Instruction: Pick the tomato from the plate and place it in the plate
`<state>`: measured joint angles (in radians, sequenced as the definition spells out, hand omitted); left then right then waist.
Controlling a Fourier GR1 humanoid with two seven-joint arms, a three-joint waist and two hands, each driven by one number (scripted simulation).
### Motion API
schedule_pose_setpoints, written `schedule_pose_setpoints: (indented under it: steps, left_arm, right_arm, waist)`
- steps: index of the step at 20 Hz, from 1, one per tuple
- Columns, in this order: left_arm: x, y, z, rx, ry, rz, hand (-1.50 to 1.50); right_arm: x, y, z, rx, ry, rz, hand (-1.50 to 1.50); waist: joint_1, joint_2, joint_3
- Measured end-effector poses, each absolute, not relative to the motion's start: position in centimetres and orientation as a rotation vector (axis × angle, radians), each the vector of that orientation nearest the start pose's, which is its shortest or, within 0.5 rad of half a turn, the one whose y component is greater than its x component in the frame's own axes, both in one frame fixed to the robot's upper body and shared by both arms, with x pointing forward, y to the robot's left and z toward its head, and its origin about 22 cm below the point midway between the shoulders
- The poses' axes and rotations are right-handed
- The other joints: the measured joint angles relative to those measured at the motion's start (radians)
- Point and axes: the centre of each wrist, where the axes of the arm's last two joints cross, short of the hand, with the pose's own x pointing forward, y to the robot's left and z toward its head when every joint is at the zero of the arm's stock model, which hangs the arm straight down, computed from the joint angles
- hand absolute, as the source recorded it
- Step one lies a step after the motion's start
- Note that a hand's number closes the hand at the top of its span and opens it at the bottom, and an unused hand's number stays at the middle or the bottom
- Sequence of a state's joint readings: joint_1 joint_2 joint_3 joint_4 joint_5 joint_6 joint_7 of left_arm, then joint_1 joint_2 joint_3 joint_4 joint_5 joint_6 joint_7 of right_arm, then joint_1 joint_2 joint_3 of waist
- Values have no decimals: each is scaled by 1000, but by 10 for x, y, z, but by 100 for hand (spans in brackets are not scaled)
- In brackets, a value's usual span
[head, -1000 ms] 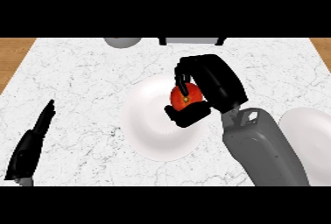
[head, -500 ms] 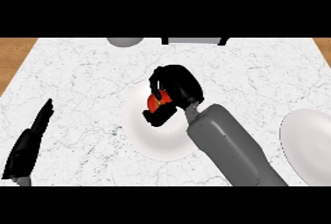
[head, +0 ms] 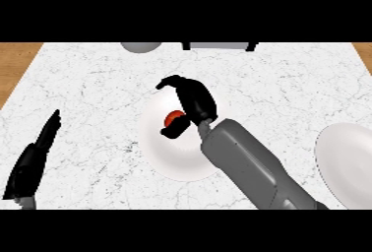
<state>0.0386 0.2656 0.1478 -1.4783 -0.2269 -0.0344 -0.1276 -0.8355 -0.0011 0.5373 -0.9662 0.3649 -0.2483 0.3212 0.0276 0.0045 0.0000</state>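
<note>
Single head view, close above, facing steeply down at counter (head: 87, 74); far counter edge near top.

Scene is lit brightly and evenly; light is read as coming from above. White marble counter (head: 87, 78) is rendered near full white, veins kept visible. Centre plate (head: 167, 162) is barely separated from it, only by a thin grey shade along its lower rim. Second plate (head: 349, 162) at right edge is shaded slightly greyer. A soft highlight is seen along the upper left side of the right forearm (head: 247, 162), darkening toward the lower right. Right hand (head: 198, 101) and left hand (head: 33, 162) are crushed to near-black silhouettes. Tomato (head: 174, 117) is shown saturated red. Both plates are drawn taller than wide.
</note>
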Motion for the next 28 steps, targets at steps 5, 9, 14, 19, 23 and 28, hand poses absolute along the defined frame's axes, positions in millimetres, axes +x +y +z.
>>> schedule_pose_setpoints:
  steps: [5,9,14,19,23,28]
  left_arm:
    - [222,335,-4,454,-1519,-312,0]
    - [218,335,-5,462,-1514,-296,0]
    - [216,338,-3,474,-1518,-291,0]
    - [215,341,-5,478,-1517,-292,0]
    - [216,335,-5,471,-1517,-291,0]
    - [215,334,-3,471,-1521,-301,0]
  right_arm:
    - [355,-33,79,-302,-1671,685,-150]
    - [367,-59,88,-310,-1690,498,-150]
    - [379,-118,88,-238,-1704,298,-150]
    - [381,-190,76,-163,-1752,188,-150]
    - [382,-242,67,-141,-1802,172,-150]
    - [385,-295,54,-148,-1837,199,-150]
  waist:
    - [-4,-1,0]
    - [-17,-4,0]
    - [-25,-3,1]
    - [-26,-3,1]
    - [-23,-2,1]
    - [-17,-1,1]
